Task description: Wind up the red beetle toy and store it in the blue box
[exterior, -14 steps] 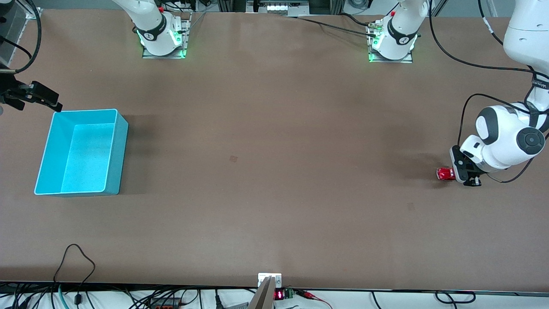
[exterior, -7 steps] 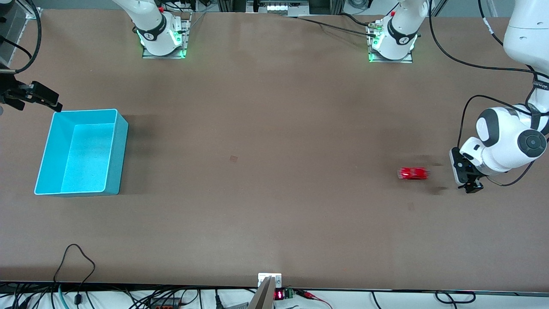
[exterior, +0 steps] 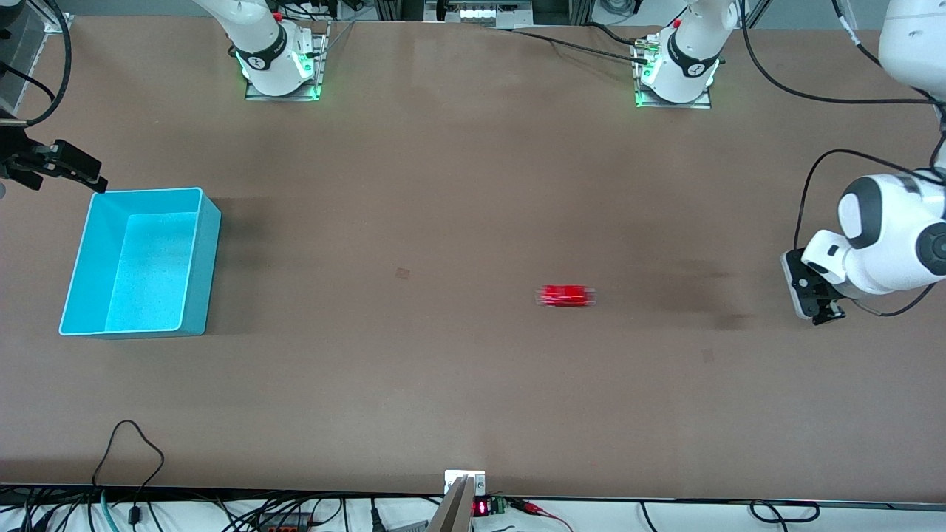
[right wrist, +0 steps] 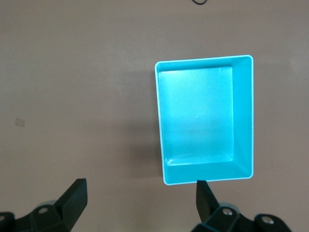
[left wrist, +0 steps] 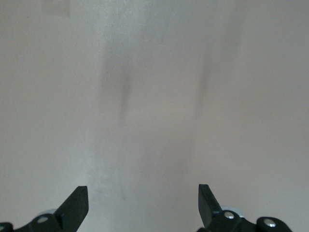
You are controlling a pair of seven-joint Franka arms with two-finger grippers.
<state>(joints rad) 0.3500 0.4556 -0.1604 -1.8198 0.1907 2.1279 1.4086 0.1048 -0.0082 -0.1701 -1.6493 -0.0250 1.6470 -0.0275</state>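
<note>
Currently the tiny glossy red beetle toy car (exterior: 565,295) sits on the brown desk (exterior: 458,384) near its middle, blurred along its length, which I judge to mean it is rolling under its own spring. Its long axis runs along the desk, from the left arm's end toward the right arm's end. It is held by nothing.

My left gripper (exterior: 813,299) hangs low over the desk at the left arm's end, well apart from the car. In the left wrist view its fingers (left wrist: 77,205) stand wide, with only bare desk between them.

My right gripper (exterior: 70,166) waits over the desk at the right arm's end, just beside a corner of the light cyan-blue rectangular plastic box (exterior: 81,266). In the right wrist view its fingers (right wrist: 75,195) stand wide and hold nothing, and the box (right wrist: 244,111) shows open-topped and empty.

The relation that governs the next move: the car lies between the two grippers, somewhat closer to the left gripper than to the box, at about the same depth on the desk as the box's middle. I judge winding done and storing not yet begun. Fingers should close across the car's short width. Risk: the car's heading may miss the box.
</note>
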